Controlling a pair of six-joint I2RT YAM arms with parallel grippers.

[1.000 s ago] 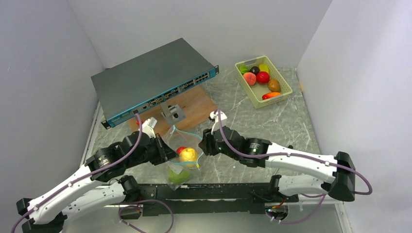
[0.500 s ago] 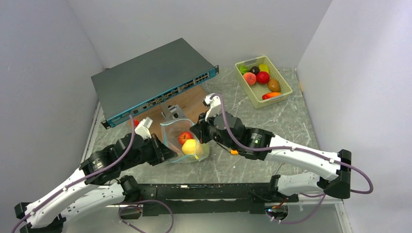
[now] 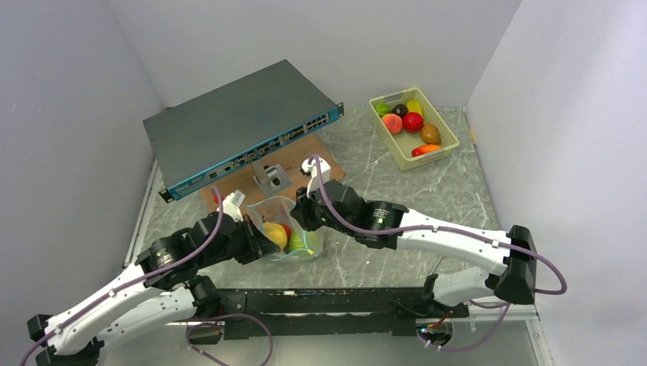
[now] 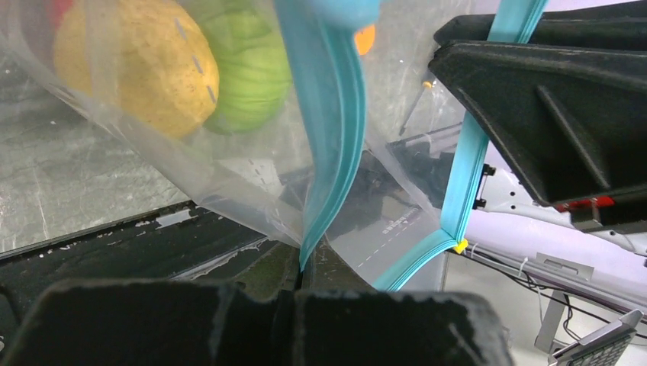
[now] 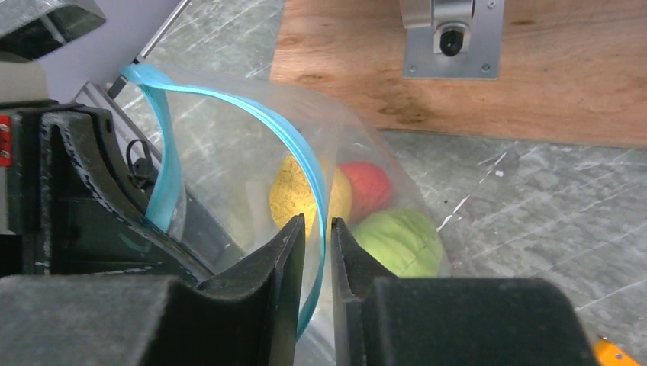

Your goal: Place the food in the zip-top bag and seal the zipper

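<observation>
The clear zip-top bag [image 3: 299, 232] hangs between my two grippers, mouth up. Inside it are a yellow lemon [image 3: 276, 235], a red apple [image 5: 366, 187] and a green cabbage [image 5: 400, 240]. My left gripper [image 3: 259, 238] is shut on the teal zipper [image 4: 328, 114] at the bag's left end; the strip runs into its closed jaws [image 4: 307, 263]. My right gripper [image 3: 301, 216] is slightly open around the zipper [image 5: 252, 110] near the right end, the strip between its narrow jaws [image 5: 316, 229]. The mouth bows open between the two grips.
A pale green basket [image 3: 450, 139] with several more toy fruits stands at the back right. A grey network switch [image 3: 236, 126] lies at the back left. A wooden board [image 3: 309, 169] with a metal bracket [image 3: 272, 180] lies just behind the bag.
The right gripper has moved up, back and slightly left toward the wooden board. The fruits shifted inside the bag.
</observation>
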